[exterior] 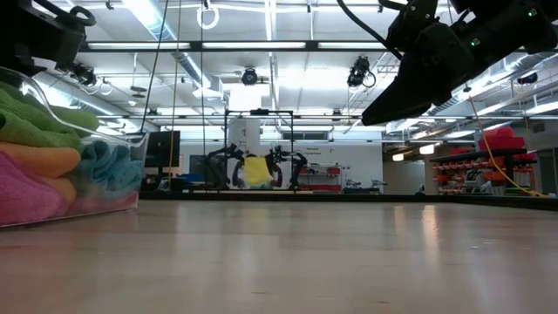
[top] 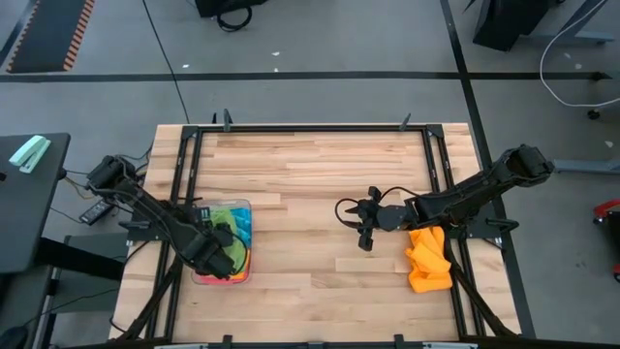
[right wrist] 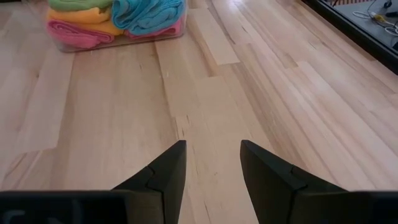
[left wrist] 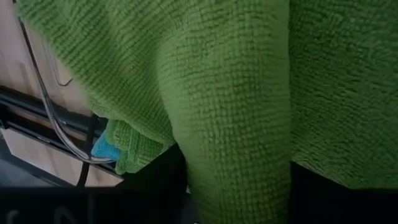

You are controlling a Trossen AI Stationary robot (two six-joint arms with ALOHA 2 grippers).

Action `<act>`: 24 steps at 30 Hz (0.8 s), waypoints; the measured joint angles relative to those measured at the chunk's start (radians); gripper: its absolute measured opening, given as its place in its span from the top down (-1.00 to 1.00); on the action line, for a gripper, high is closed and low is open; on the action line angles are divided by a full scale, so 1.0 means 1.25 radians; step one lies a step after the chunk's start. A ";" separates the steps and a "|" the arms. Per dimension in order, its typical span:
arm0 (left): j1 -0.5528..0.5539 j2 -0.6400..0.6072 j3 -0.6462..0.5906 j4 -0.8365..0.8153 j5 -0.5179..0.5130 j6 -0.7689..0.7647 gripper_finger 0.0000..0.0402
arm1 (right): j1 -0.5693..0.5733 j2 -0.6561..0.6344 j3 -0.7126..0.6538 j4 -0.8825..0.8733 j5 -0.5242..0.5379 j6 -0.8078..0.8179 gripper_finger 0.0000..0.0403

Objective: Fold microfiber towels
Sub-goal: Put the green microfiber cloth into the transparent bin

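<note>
A clear plastic tray at the table's left holds a pile of microfiber towels: green, orange, pink and sky blue. My left gripper points down into the tray and is shut on the green towel, which fills the left wrist view and hides the fingertips. Another orange towel lies crumpled on the table near the right edge. My right gripper hangs open above bare wood at mid-table, left of that orange towel, with nothing between its fingers. My left gripper has a thick bunched fold of the green towel pinched between its two fingers, coming from above and pointing steeply down. The cloth covers the fingertips. The rest of the towel spreads over the pile in the tray.
Dark metal rails frame the wooden table top. Bare wood lies between the tray and my right gripper and toward the far edge. The tray's rim shows close beside my left gripper.
</note>
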State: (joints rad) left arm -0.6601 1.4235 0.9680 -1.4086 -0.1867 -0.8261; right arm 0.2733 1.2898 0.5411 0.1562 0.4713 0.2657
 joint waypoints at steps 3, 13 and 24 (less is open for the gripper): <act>0.000 0.002 0.000 0.002 -0.007 -0.009 0.20 | 0.000 0.000 0.000 0.000 0.000 0.000 0.20; -0.001 0.002 0.000 0.003 -0.008 0.017 -0.23 | 0.000 0.000 0.000 0.000 0.000 -0.003 0.20; 0.000 0.002 0.000 -0.064 0.073 0.001 -0.53 | 0.000 0.000 0.000 0.000 0.000 -0.006 0.20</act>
State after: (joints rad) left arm -0.6605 1.4265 0.9684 -1.4883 -0.0956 -0.8254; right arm 0.2737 1.2896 0.5411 0.1558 0.4711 0.2581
